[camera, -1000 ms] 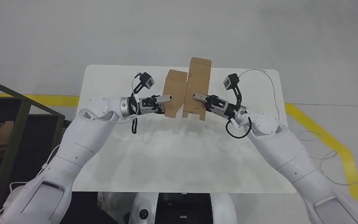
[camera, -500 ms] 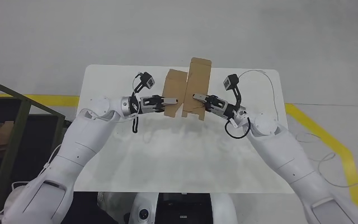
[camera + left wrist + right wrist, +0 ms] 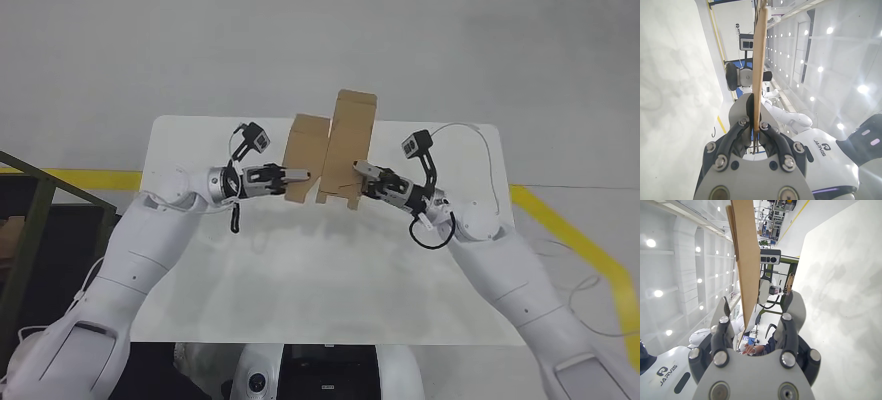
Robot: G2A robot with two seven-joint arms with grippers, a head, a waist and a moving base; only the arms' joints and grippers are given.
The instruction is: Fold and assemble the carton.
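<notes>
A flattened brown carton (image 3: 330, 145) is held up above the far middle of the white table (image 3: 250, 280). My left gripper (image 3: 303, 176) is shut on the carton's left edge; in the left wrist view the cardboard (image 3: 759, 62) runs edge-on between the closed fingers (image 3: 750, 108). At the carton's right edge my right gripper (image 3: 358, 167) stands open. In the right wrist view the cardboard panel (image 3: 745, 256) hangs between the spread fingers (image 3: 723, 311), closer to one finger, touching neither.
The table's far edge lies just behind the carton. A dark green frame (image 3: 25, 215) stands off the table at the left. A yellow floor line (image 3: 90, 178) runs out from the table on both sides.
The left gripper has shut on the carton. The right gripper has opened at the edge.
</notes>
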